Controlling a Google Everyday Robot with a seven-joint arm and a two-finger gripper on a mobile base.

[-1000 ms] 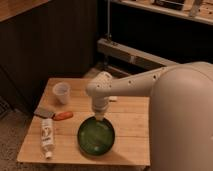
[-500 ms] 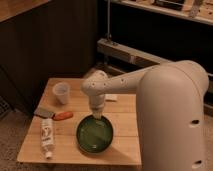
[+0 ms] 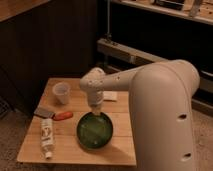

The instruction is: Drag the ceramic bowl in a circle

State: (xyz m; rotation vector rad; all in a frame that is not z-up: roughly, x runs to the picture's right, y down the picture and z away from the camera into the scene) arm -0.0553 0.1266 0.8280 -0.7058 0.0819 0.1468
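The ceramic bowl (image 3: 94, 131) is round, shallow and glossy dark green. It sits on the wooden table (image 3: 70, 150) near the front right part. My gripper (image 3: 95, 111) points straight down at the bowl's far rim, hanging from the white arm (image 3: 160, 95) that reaches in from the right. The gripper appears to touch the rim at the back of the bowl.
A small translucent white cup (image 3: 61, 93) stands at the table's back left. An orange object (image 3: 63, 116) and a dark flat item (image 3: 43, 112) lie left of the bowl. A white tube (image 3: 47, 136) lies at the front left. A white napkin (image 3: 110, 95) lies behind the arm.
The bowl and gripper have shifted slightly left and toward the table's back. The arm has swung further across the table.
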